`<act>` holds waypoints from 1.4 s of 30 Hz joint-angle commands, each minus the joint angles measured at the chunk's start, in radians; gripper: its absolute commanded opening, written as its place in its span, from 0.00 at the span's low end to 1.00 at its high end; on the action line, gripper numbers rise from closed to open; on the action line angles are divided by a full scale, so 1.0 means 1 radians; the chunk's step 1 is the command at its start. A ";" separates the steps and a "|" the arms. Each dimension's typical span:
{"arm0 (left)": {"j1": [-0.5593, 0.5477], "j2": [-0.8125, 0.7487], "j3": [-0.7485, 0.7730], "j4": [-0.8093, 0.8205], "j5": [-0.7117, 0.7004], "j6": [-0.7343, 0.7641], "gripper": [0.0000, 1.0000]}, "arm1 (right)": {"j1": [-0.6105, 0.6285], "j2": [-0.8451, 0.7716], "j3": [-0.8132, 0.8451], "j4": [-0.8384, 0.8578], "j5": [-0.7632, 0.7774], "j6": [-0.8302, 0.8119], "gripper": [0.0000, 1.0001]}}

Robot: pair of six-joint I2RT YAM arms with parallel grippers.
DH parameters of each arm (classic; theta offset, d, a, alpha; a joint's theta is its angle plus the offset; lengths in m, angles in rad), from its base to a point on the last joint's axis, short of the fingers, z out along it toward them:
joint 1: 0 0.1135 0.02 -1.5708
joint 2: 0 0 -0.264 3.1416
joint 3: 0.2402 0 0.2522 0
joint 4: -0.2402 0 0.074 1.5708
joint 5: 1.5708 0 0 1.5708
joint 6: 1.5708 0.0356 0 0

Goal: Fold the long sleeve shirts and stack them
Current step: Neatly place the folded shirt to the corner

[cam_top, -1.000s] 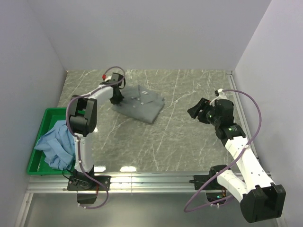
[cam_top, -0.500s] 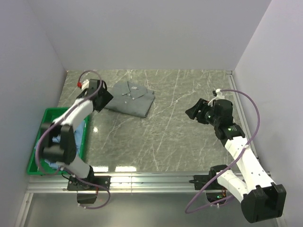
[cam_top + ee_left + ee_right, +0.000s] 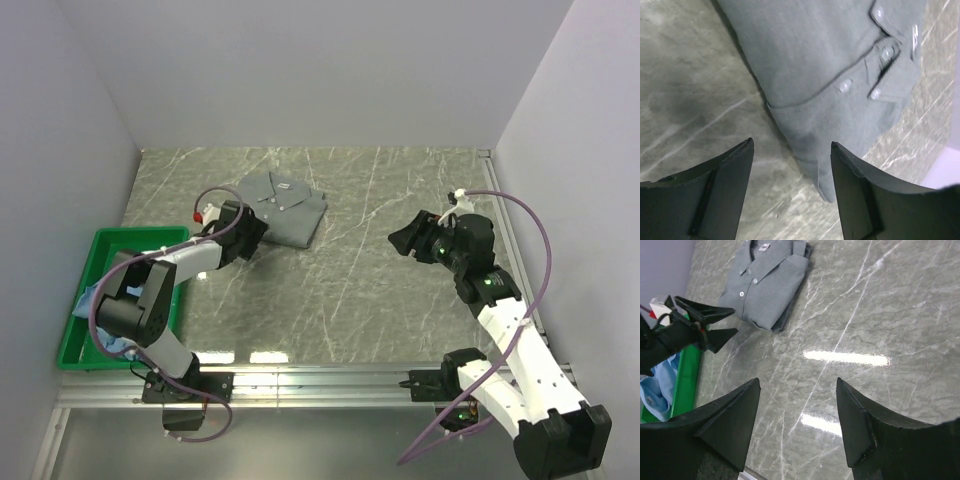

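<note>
Shirts are in two places here: the grey-green shirt [image 3: 283,205] lies folded into a neat rectangle on the far left part of the table [image 3: 370,300], with its collar toward the far wall and its button row facing up. The light blue shirt [image 3: 93,298] lies crumpled inside the green bin [image 3: 130,233] at the left edge, partly hidden by the left arm. We see the left gripper [image 3: 250,236] low over the table, just beside the near left corner of the folded shirt; its two fingers stand wide apart and hold nothing. In the left wrist view a corner of the cloth shows in the gap between the fingers [image 3: 720,190], but we cannot tell if they touch it. The right gripper [image 3: 402,240] hangs above the right half of the table, well apart from both shirts, with its jaws spread and empty too.
</note>
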 commanded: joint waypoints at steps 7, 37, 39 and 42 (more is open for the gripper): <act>-0.002 0.128 0.032 0.180 -0.051 -0.085 0.58 | 0.011 -0.041 0.023 -0.004 0.008 -0.024 0.69; 0.417 0.405 0.461 0.039 -0.087 -0.126 0.00 | 0.014 0.057 0.110 -0.081 0.069 -0.063 0.69; 0.455 0.418 0.480 0.040 -0.081 -0.117 0.01 | 0.014 0.065 0.115 -0.084 0.072 -0.068 0.69; 0.498 0.447 0.518 0.025 -0.072 -0.096 0.01 | 0.012 0.077 0.124 -0.093 0.081 -0.073 0.69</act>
